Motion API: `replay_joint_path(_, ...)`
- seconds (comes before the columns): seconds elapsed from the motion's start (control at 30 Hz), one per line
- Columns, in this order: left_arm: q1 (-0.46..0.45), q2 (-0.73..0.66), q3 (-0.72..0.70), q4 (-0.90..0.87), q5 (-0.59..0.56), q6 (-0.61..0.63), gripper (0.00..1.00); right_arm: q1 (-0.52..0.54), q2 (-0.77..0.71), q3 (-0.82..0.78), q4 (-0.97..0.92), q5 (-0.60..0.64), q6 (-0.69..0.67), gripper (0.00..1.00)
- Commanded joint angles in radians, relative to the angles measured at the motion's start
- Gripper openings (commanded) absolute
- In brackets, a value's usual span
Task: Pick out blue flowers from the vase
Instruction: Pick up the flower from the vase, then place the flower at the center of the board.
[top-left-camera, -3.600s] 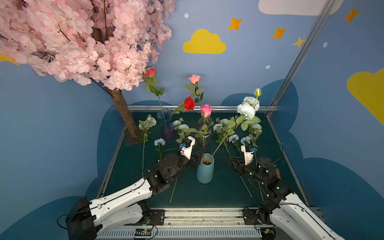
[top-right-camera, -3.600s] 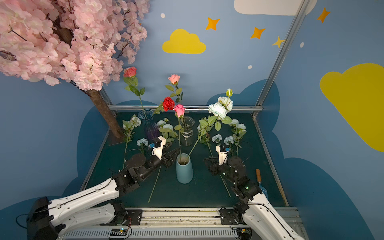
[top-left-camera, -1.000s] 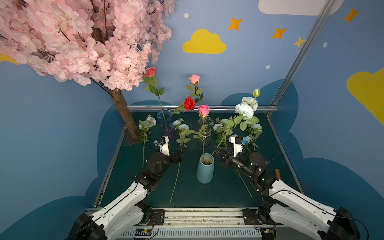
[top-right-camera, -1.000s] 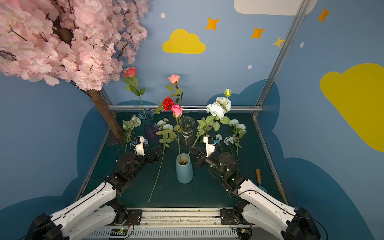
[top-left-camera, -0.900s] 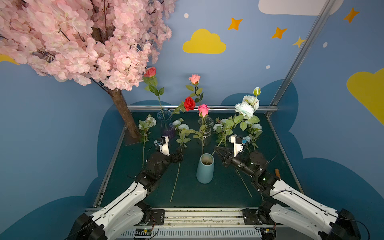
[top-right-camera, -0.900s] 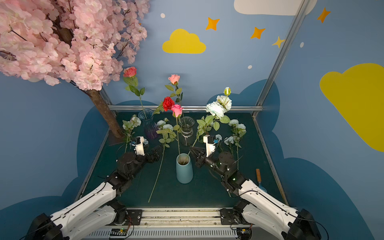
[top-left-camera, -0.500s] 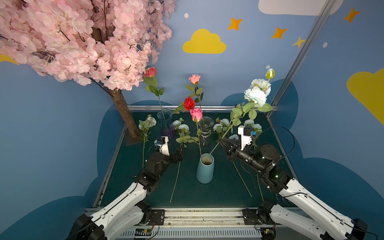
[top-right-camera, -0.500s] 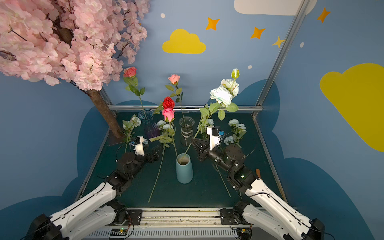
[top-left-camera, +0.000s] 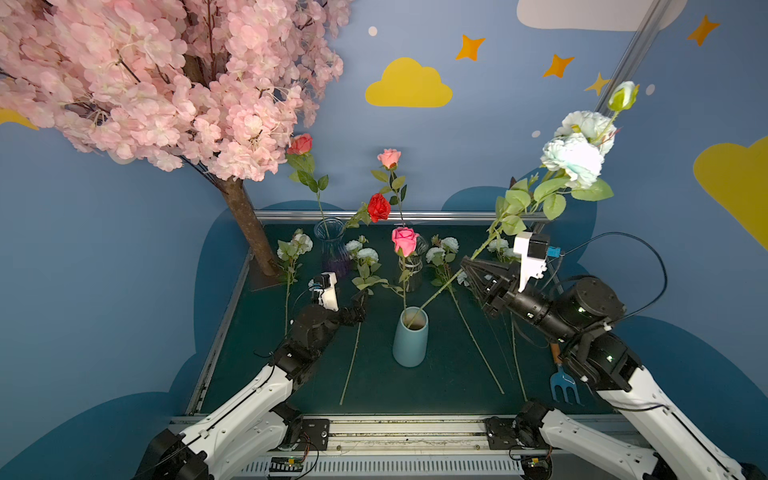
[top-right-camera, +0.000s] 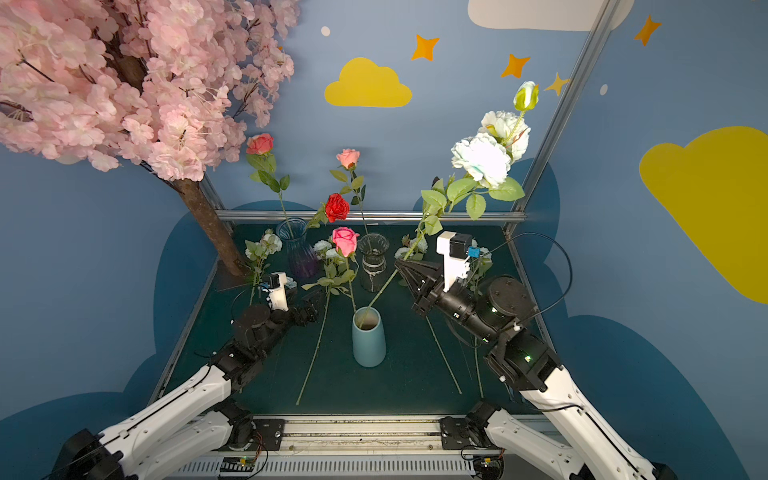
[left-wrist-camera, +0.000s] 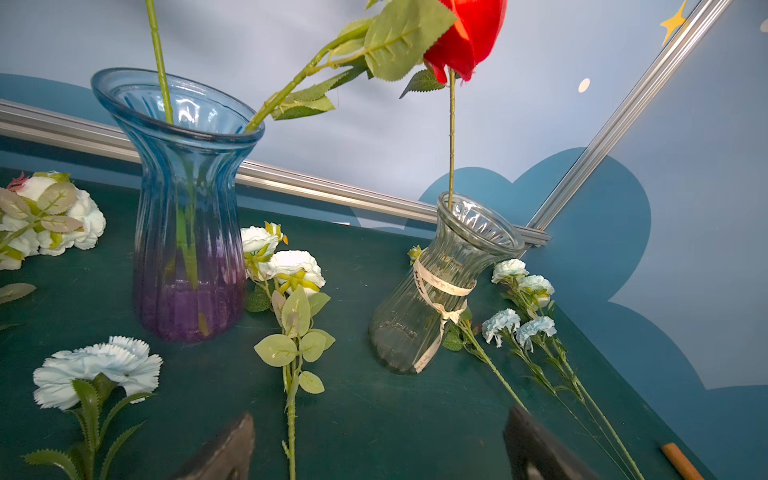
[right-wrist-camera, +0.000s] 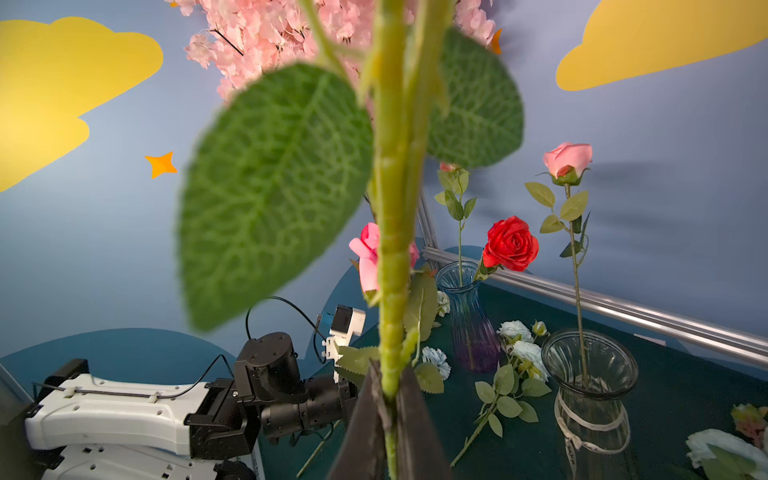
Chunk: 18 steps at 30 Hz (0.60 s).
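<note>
two arms are working over the dark green table (top-left-camera: 374, 386), and we are noting each in turn. the right gripper (top-left-camera: 464, 262) is sitting raised above the table with its jaws pressed together on the stem of a blue flower spray (top-left-camera: 573, 156); the right wrist view is showing the dark fingers (right-wrist-camera: 411, 415) pinching that green stem with no gap between them. we are seeing the spray's pale blooms high against the blue wall at the right, its stem slanting down so that the lower end is still sitting inside the mouth of the light blue vase (top-left-camera: 410, 337) at the middle of the table. a pink rose (top-left-camera: 404, 240) is standing in that same vase.

the left gripper (top-left-camera: 360, 299) is hovering low over the table, left of the vase, with its jaws spread wide and holding nothing; in the left wrist view both fingertips (left-wrist-camera: 232, 449) are showing far apart at the edge of the picture, either side of a loose stem.

several other blue flowers (left-wrist-camera: 99, 368) are lying flat on the table, to the left and right of the vase. behind them, we are recording a blue-purple glass vase (top-left-camera: 331, 249) with red roses and a clear glass vase (left-wrist-camera: 440, 286) with one rose stem. a small garden fork (top-left-camera: 564, 384) is lying near the right edge.
</note>
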Motion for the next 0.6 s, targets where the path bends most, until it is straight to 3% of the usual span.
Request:
replay_joint_path(0.0, 0.005, -0.013, -0.003, 0.021, -0.002, -0.001, 0.94, 0.004, -0.025, 0.086, -0.104, 0.051, -0.071, 0.0)
replay_joint_path(0.27, 0.005, -0.006, -0.001, 0.023, 0.0, -0.002, 0.93, 0.0, -0.026, 0.21, -0.323, 0.228, -0.176, 0.0)
replay_joint_path(0.57, 0.005, 0.01, 0.003, 0.028, 0.005, -0.005, 0.93, -0.023, -0.008, 0.203, -0.512, 0.475, -0.217, 0.0)
